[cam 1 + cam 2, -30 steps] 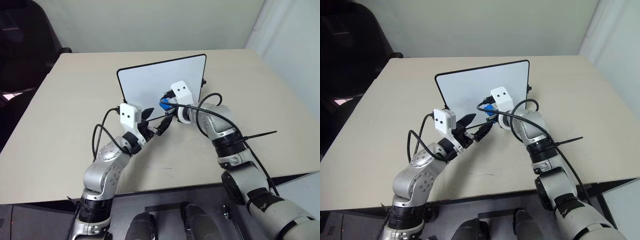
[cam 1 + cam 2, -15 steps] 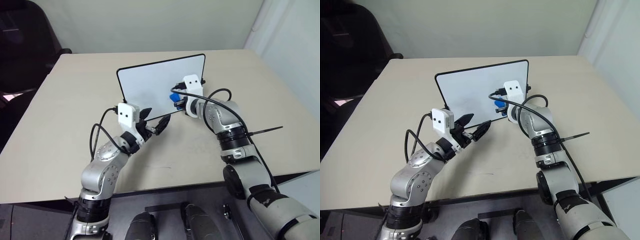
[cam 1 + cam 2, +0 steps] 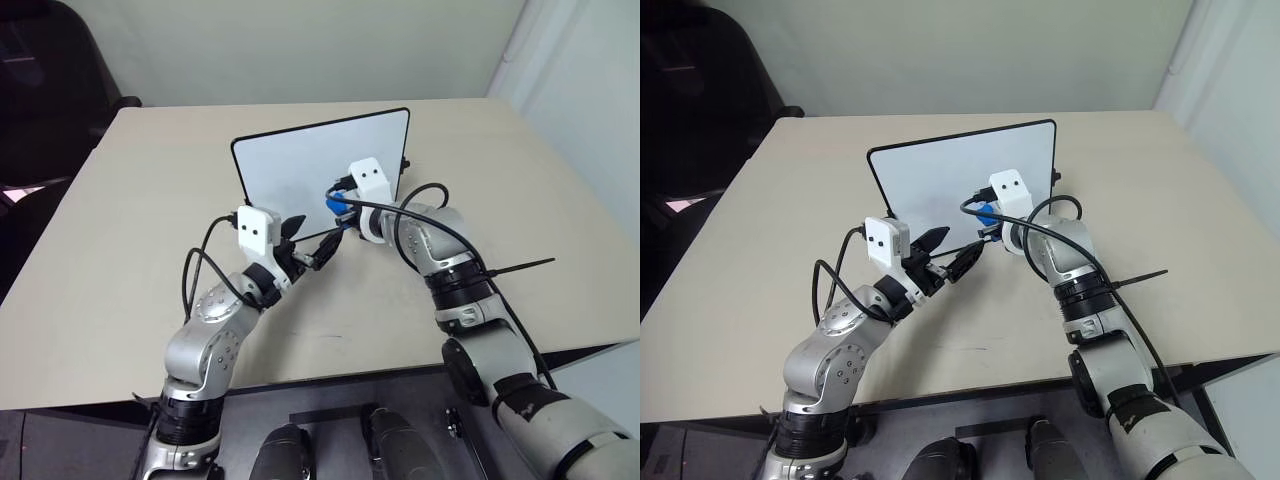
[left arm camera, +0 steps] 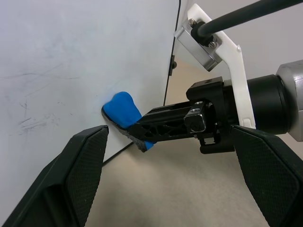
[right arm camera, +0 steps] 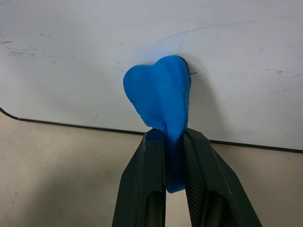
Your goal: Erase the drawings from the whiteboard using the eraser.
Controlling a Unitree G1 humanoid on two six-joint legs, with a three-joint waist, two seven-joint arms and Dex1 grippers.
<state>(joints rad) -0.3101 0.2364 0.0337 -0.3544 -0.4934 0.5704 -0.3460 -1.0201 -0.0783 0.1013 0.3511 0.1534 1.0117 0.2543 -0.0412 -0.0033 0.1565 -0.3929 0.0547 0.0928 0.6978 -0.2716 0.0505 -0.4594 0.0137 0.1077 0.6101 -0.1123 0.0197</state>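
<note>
The whiteboard (image 3: 300, 170) stands tilted on the table, white with a thin black frame. My right gripper (image 3: 342, 215) is shut on the blue eraser (image 5: 158, 97), whose squashed tip presses flat against the board's lower right area, just above the bottom frame. My left gripper (image 3: 315, 232) is open in front of the board's lower edge, left of the eraser (image 4: 123, 109), with nothing between its fingers. No drawings can be made out; faint grey streaks (image 4: 33, 123) mark the board's surface.
The beige table (image 3: 150, 200) stretches wide on every side of the board. A dark chair (image 3: 40, 90) stands off its far left corner. A thin black tie (image 3: 520, 267) sticks out from my right forearm.
The right gripper swept the eraser rightward along the board's lower part, then came back left to nearly where it began. The left arm stayed still.
</note>
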